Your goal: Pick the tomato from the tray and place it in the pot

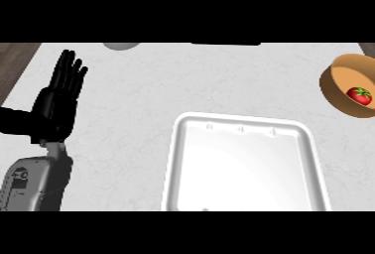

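A red tomato (359,95) with a green stem lies inside the tan, wood-coloured pot (338,87) at the right edge of the head view. The white tray (174,163) sits at the lower middle with nothing on it. My left hand (60,99) rests at the left, fingers straight and pointing up, holding nothing and far from both tray and pot. My right hand does not show in the view.
The pale counter top (147,84) spreads between the hand, tray and pot. A grey rounded object (121,45) peeks in at the top edge. Dark wood floor (16,57) shows past the counter's left edge.
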Robot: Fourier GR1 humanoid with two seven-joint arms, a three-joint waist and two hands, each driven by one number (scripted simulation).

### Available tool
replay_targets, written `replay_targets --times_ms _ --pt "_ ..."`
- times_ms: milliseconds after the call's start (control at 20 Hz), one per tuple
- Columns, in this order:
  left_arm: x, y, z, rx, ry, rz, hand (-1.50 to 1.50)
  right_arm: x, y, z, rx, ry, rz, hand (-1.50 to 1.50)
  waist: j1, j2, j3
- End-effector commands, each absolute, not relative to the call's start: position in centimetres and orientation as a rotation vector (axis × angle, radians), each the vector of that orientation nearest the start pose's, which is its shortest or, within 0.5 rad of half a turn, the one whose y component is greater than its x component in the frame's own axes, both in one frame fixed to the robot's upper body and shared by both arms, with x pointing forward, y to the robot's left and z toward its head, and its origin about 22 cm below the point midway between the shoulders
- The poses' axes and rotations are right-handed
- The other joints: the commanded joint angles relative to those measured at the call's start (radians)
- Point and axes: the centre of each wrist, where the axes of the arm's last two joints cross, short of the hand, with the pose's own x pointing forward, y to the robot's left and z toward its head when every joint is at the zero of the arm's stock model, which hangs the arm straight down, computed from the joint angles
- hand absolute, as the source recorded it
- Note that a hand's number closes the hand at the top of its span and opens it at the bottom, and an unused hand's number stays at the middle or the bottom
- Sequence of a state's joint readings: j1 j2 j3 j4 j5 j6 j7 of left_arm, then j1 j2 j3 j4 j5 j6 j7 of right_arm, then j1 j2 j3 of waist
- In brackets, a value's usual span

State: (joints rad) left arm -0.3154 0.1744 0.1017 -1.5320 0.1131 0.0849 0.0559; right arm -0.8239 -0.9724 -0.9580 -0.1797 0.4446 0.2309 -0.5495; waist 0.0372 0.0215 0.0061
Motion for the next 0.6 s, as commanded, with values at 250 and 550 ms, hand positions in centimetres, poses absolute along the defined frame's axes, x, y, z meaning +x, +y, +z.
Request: replay_targets --times_ms 250,550 --pt "30.4 26.5 8.2 0.066 -1.788 0.038 0.00 23.9 -61.0 17.4 -0.751 -1.800 -0.244 -1.50 0.007 0.000 0.002" --pt "30.9 25.6 8.4 0.074 -1.780 0.030 0.00 20.9 -62.7 18.4 -0.760 -1.795 -0.231 -1.50 0.003 0.004 0.006"
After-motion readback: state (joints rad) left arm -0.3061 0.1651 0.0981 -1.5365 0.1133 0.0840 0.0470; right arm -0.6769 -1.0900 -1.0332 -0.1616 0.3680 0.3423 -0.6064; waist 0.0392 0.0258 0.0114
